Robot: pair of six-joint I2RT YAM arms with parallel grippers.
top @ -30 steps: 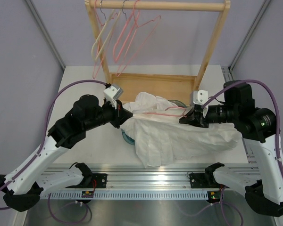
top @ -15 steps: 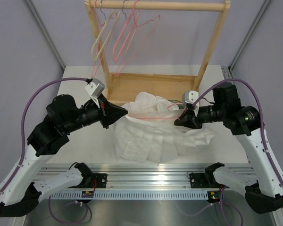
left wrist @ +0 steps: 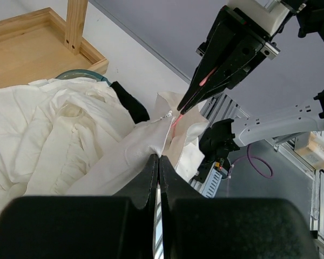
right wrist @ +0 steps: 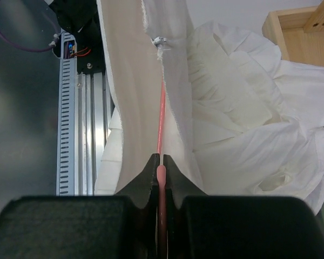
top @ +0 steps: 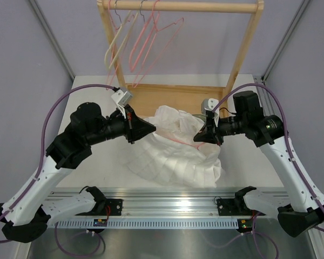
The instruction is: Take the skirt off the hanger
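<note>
The skirt (top: 173, 162) looks white here, with broad pleats, and hangs down between both arms toward the table's front edge. My left gripper (top: 154, 128) is shut on its waist edge (left wrist: 151, 137); in the left wrist view the cloth bunches right at the jaw tips (left wrist: 159, 157). A thin pink hanger (right wrist: 161, 118) runs inside the waist opening. My right gripper (right wrist: 161, 156) is shut on the hanger's end, and from above the right gripper (top: 196, 139) sits at the skirt's right side. The hanger's bar (top: 176, 138) shows between the two grippers.
A pile of other white clothes (top: 175, 116) lies behind the skirt over a teal tub (left wrist: 81, 74). A wooden rack (top: 178, 6) with several pink and cream hangers (top: 143, 48) stands at the back, its base tray (top: 173, 94) on the table.
The right gripper has moved left with the hanger. The skirt, spread out to the right before, now hangs bunched lower and toward the middle. The left arm swung left, then back right.
</note>
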